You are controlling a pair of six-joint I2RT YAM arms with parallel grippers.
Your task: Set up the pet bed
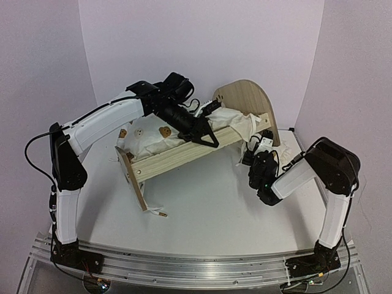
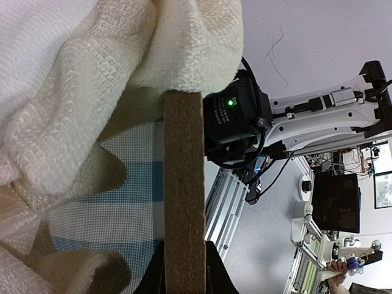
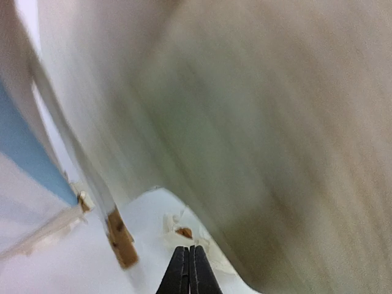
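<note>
The pet bed (image 1: 177, 156) stands slantwise on the white table, its tall rounded end board (image 1: 248, 101) at the back right. The cream bear-print duvet (image 1: 153, 138) lies bunched inside it. My left gripper (image 1: 208, 139) reaches over the bed and is shut on the near side rail. In the left wrist view that rail (image 2: 184, 171) runs up between the fingers of the left gripper (image 2: 184, 269), with the duvet (image 2: 73, 79) and striped base (image 2: 122, 208) beside it. My right gripper (image 3: 189, 252) is shut and empty, low beside the blurred end board (image 3: 275, 122). A tie string (image 3: 184, 231) lies just past its tips.
A loose tie string with a wooden toggle (image 1: 160, 214) trails on the table by the bed's near end board (image 1: 136, 184). The aluminium base rail (image 1: 196, 266) runs along the front edge. White walls close the back and sides.
</note>
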